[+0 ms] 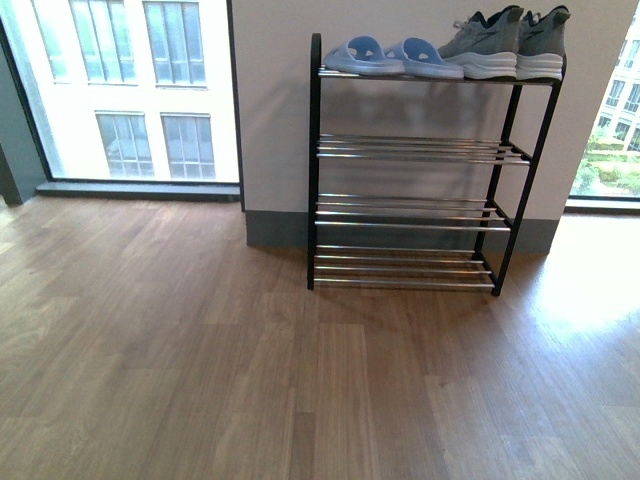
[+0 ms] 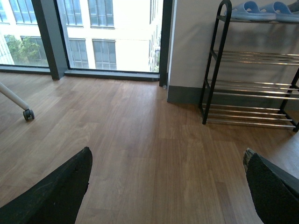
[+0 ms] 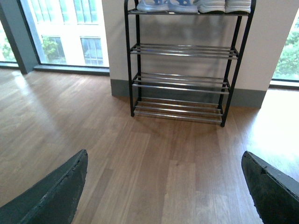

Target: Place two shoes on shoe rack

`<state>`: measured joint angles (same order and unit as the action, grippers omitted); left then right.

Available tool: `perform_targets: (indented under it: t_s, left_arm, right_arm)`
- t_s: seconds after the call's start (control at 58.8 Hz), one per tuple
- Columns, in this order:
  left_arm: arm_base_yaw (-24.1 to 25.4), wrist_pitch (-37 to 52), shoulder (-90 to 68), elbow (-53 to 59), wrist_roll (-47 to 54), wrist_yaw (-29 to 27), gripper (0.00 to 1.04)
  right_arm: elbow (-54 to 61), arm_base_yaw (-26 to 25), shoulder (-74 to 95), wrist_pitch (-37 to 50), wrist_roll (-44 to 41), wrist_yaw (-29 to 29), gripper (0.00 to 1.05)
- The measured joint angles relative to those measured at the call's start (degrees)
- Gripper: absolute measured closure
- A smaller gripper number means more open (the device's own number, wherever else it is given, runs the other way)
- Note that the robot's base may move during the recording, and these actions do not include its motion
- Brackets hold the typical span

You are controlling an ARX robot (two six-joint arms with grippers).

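Observation:
The two shoes, grey knit sneakers (image 1: 508,42) with white soles, stand side by side on the top tier of the shoe rack (image 1: 314,160), at its right end. Only their white soles (image 3: 219,5) show in the right wrist view. The rack is a black frame with chrome bars (image 3: 184,50) against the wall; its left end (image 2: 212,60) shows in the left wrist view. My left gripper (image 2: 167,175) is open over bare wood floor, well short of the rack. My right gripper (image 3: 163,175) is open too, nothing between its fingers. Neither arm appears in the front view.
A pair of light blue slippers (image 1: 392,56) lies on the top tier left of the sneakers. The three lower tiers hold nothing. Floor-to-ceiling windows (image 1: 130,90) flank the wall. A white leg with a caster wheel (image 2: 28,114) stands on the floor at the left.

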<state>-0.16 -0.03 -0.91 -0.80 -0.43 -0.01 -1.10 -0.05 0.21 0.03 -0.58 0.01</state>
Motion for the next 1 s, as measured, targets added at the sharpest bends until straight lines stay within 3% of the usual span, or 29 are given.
perform_targets:
  t_s: [1.003]
  left_arm:
    - [0.0,0.0,0.0,0.0,0.0,0.0,0.09]
  right_arm:
    - [0.0,0.0,0.04,0.0,0.0,0.0,0.09]
